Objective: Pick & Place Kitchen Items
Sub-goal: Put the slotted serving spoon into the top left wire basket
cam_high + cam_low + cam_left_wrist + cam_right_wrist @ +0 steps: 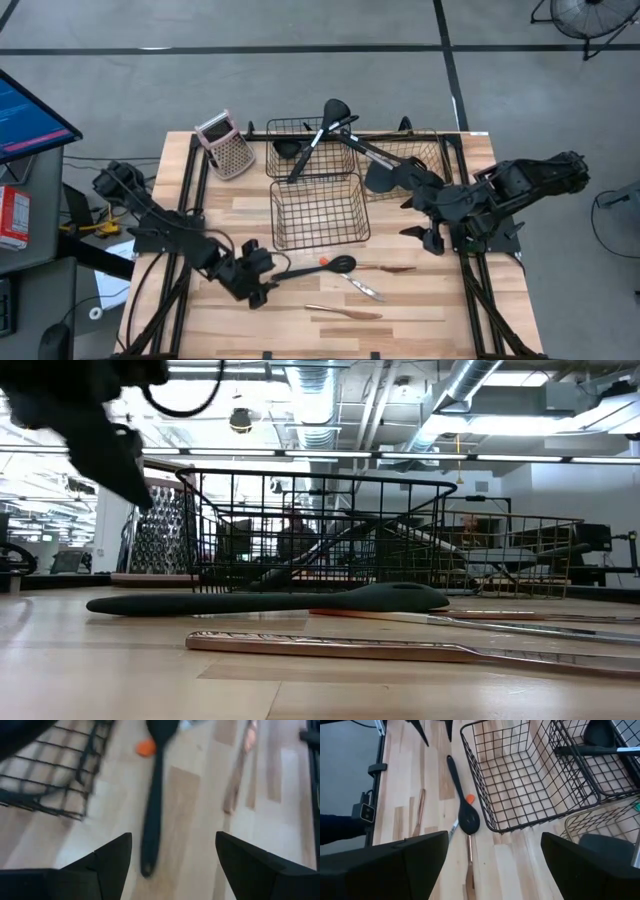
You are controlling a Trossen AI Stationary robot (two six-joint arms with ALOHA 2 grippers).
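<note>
— While the left pincer (262, 283) hangs over the front of the bench (420, 320) with its fingers (112, 857) spread apart and nothing between them, where does the black spoon (318, 268) lie from it?

— Just ahead. The handle's end sits right by the fingertips, and in the left wrist view it falls in the gap between them. The long axis runs away from the pincer across the bench, roughly left to right, with the bowl at the far end, near the front of the empty wire basket (318, 212).

— And the right pincer (432, 222)?

— Also spread wide and holding nothing, up by the right-hand baskets. It is well apart from the spoon's bowl, so I judge the left arm the nearer one.

— Anything close by?

— An orange-tipped piece (326, 260) touches the bowl, and copper-handled utensils (345, 313) lie flat just beyond.
</note>
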